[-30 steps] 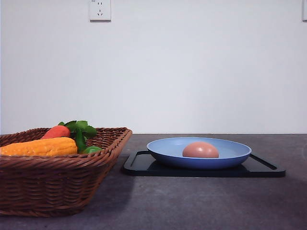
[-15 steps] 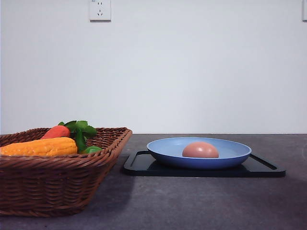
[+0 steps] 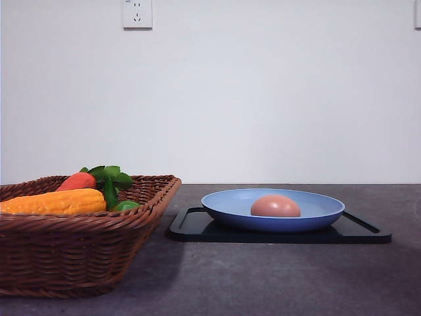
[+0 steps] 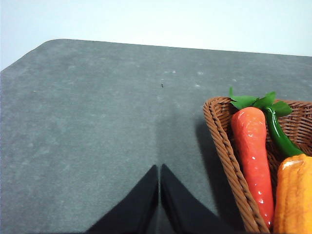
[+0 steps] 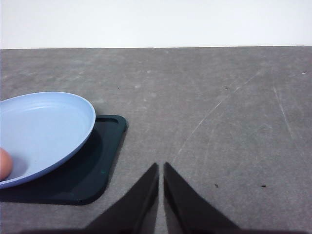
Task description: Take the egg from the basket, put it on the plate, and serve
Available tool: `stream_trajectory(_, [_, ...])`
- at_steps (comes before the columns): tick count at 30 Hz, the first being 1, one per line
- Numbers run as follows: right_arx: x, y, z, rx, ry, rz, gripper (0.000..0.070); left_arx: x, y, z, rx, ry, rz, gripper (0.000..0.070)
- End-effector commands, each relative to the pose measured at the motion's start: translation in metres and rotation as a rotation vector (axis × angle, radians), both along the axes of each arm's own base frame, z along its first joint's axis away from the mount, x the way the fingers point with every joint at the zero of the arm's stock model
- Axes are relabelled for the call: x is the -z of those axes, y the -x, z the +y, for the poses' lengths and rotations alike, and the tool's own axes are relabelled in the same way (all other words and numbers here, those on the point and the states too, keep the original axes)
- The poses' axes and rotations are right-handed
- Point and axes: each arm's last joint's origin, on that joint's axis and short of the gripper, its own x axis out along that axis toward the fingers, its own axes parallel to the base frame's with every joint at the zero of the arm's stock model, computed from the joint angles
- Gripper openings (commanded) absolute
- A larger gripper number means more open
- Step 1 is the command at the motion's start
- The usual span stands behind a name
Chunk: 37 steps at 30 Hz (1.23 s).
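The reddish-brown egg [image 3: 275, 206] lies in the light-blue plate [image 3: 230, 210], which rests on a black tray [image 3: 191, 227]. Left of them stands the brown wicker basket [image 3: 72, 253]. In the right wrist view the plate [image 5: 44, 126] shows with a sliver of the egg [image 5: 4, 164] at the picture's edge, and my right gripper [image 5: 161, 168] hangs shut and empty over bare table beside the tray [image 5: 83, 185]. In the left wrist view my left gripper [image 4: 159, 169] is shut on nothing, over the grey table just outside the basket's rim [image 4: 222, 146].
The basket holds a red-orange carrot [image 4: 251, 156] with green leaves [image 3: 110, 176] and a long orange-yellow vegetable [image 3: 56, 201]. The dark grey table [image 5: 219, 112] stretches back to a white wall with a socket [image 3: 137, 13].
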Motion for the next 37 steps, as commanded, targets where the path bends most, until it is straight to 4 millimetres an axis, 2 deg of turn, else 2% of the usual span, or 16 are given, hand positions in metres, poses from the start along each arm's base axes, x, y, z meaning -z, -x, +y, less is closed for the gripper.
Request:
stream_trajectory(1, [0.0015,-0.0002,0.0002,0.001,-0.017,0.001,0.0,0.0061,-0.0007,0.0,0.0,0.001,0.022,0.0])
stream_trajectory(37, [0.0015,-0.0002,0.0002,0.001,-0.017,0.001,0.0,0.0061,-0.0007,0.0,0.0,0.001,0.022,0.0])
